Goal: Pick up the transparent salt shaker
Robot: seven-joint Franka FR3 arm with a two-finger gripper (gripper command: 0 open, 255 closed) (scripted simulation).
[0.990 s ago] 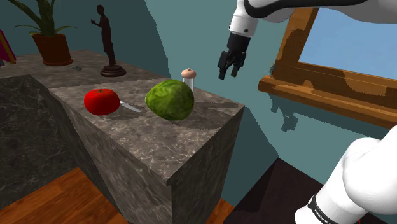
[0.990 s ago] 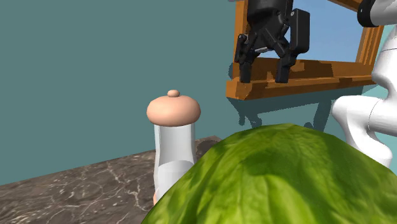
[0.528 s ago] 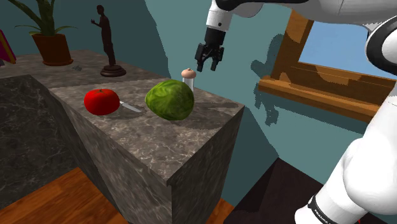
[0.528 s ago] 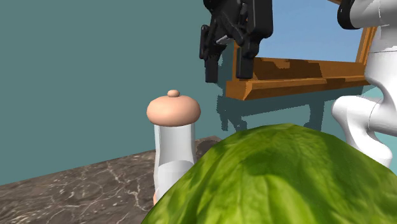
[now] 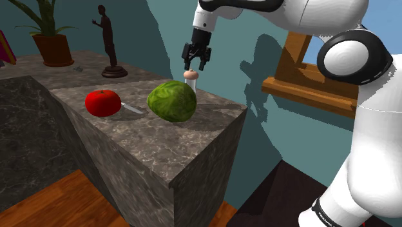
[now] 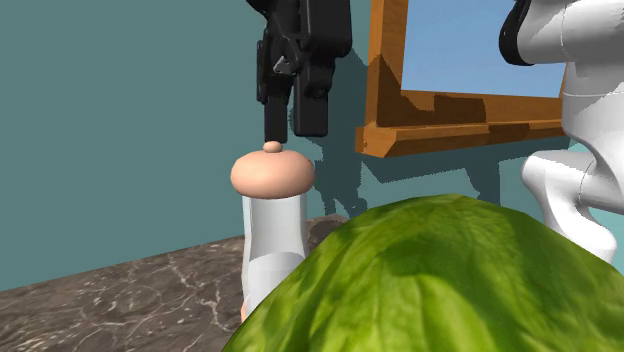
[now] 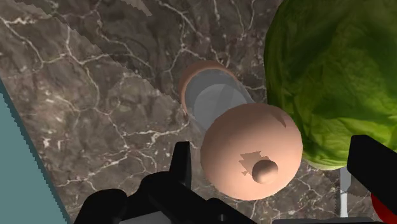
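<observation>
Right, the white arm (image 5: pixel 335 71) arcs over from the stand and points its hand straight down at the far edge of the stone counter (image 5: pixel 148 138). On that counter sits a big green cabbage (image 5: pixel 171 101), and tucked just behind it in the shoulder view, close to the teal wall (image 6: pixel 120 120), is our target: the salt shaker (image 6: pixel 272 235). It stands upright with a clear, greyish body under a domed peach cap (image 6: pixel 272 175). Whether it touches the cabbage I can't tell, but they are very close.

The gripper (image 6: pixel 292 128) hangs directly above the shaker, empty, jaws spread. The wrist view looks down the shaker's length, with one of the fingers (image 7: pixel 181 167) to either side of the cap and neither touching it. The little knob (image 7: pixel 264 170) on top sits about midway between them.

So the shaker's long axis is vertical and lines up with the hand. My read is that a straight descent is called for, far enough to pass the wide cap and close on the body. The cabbage crowding one side is the thing to watch.
</observation>
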